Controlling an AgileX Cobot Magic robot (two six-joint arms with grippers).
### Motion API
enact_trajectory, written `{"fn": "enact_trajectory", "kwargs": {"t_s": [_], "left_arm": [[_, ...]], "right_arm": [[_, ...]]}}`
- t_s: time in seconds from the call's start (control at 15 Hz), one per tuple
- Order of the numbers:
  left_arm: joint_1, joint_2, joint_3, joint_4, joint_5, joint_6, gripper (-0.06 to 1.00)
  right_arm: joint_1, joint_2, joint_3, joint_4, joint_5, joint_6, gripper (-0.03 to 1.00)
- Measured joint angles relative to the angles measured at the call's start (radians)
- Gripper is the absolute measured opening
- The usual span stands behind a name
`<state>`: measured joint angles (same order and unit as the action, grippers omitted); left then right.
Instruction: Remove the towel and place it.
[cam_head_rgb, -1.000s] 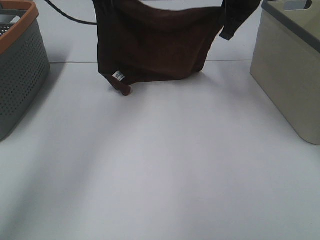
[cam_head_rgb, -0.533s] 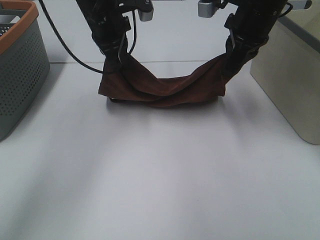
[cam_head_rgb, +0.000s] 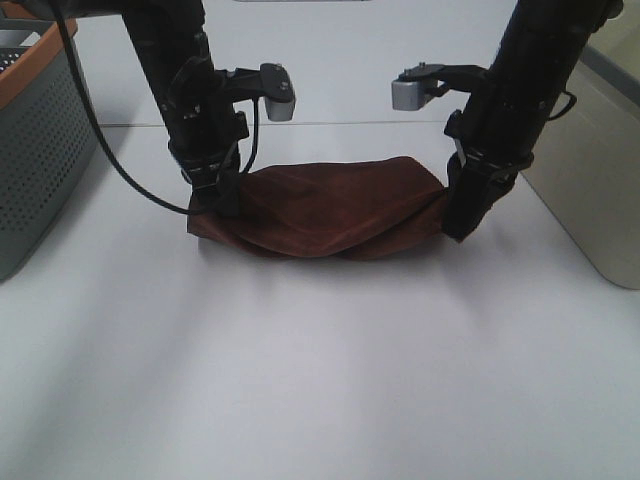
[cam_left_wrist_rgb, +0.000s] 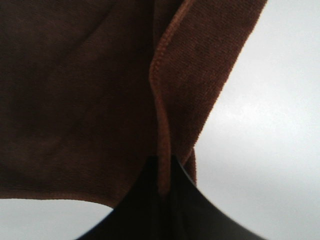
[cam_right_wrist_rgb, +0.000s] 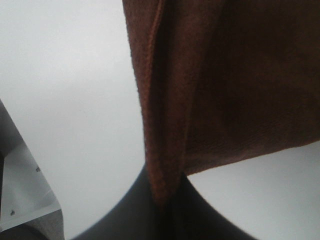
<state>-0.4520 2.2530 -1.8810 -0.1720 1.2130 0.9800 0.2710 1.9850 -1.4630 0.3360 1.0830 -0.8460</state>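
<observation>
At far left, a grey perforated plastic basket (cam_head_rgb: 45, 160) with an orange rim is noted on the white bench (cam_head_rgb: 320, 380); its contents cannot be made out. The left pincer (cam_head_rgb: 212, 203) is pressed together on one end of the towel (cam_head_rgb: 335, 210), a dark reddish-brown plush cloth with a stitched hem. The towel is stretched out wide and hangs between the arms. The right pincer (cam_head_rgb: 463, 222) is clamped on the opposite end. At far right, a smooth beige bin (cam_head_rgb: 585, 190) is seen; its interior is hidden.
</observation>
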Motion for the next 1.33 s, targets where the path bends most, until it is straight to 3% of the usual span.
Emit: {"fn": "enact_trajectory", "kwargs": {"t_s": [0.47, 0.8, 1.0, 1.07, 1.13, 1.33], "left_arm": [[0.000, -0.061, 0.235, -0.002, 0.001, 0.016, 0.00], [0.000, -0.062, 0.256, -0.007, 0.000, -0.007, 0.03], [0.000, -0.062, 0.256, -0.007, 0.000, -0.050, 0.15], [0.000, -0.062, 0.256, -0.007, 0.000, -0.104, 0.23], [0.000, -0.062, 0.256, -0.007, 0.000, -0.132, 0.27], [0.000, -0.062, 0.256, -0.019, 0.000, -0.242, 0.41]], "right_arm": [[0.000, -0.001, 0.233, 0.052, -0.002, -0.003, 0.00], [0.000, -0.001, 0.281, 0.088, -0.003, -0.007, 0.00], [0.000, -0.001, 0.281, 0.102, -0.003, 0.013, 0.21], [0.000, -0.001, 0.281, 0.103, -0.003, 0.069, 0.40], [0.000, -0.001, 0.281, 0.103, -0.003, 0.098, 0.48], [0.000, -0.001, 0.281, 0.104, -0.003, 0.169, 0.58]]}}
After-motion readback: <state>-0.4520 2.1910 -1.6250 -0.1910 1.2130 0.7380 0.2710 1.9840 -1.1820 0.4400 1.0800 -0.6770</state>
